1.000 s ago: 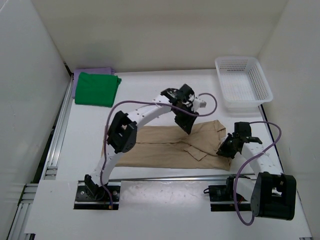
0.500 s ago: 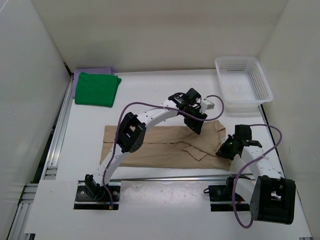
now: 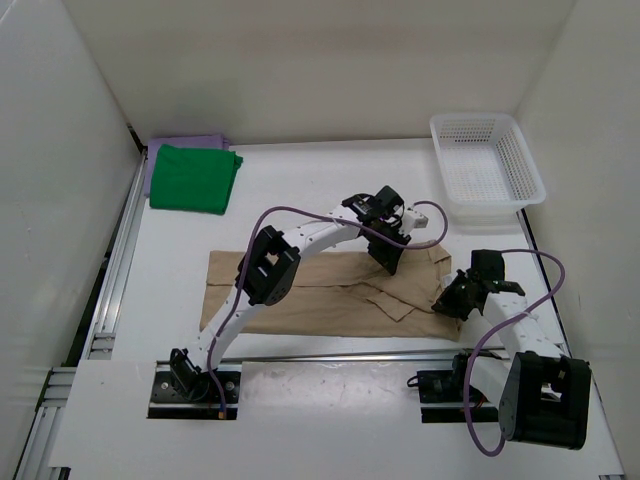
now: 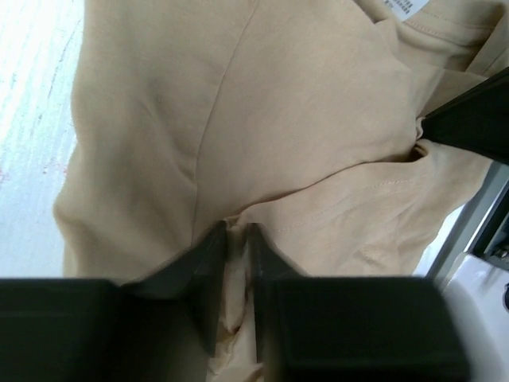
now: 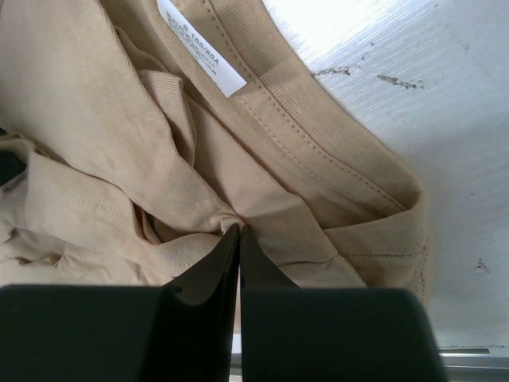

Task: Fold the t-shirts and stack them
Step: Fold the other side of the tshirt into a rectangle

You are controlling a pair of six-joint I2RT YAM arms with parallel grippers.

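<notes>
While the overhead view is showing the tan t-shirt (image 3: 320,295) lying spread on the counter (image 3: 300,200) just near-left of the white basket (image 3: 485,207), and the green t-shirt (image 3: 193,178) sitting atop the purple t-shirt (image 3: 190,141) far left of that basket, only the wrist views are revealing grips. Left wrist: the left hand (image 4: 238,239) is pinching a tan fold between its fingers (image 4: 208,270). Right wrist: the right hand (image 5: 239,231) is clamping shut on puckered cloth below the collar label (image 5: 203,60).

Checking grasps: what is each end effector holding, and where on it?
Both hold the tan shirt: left end effector pinches a fold beside a stitched hem; right end effector pinches bunched cloth near the collar.
</notes>
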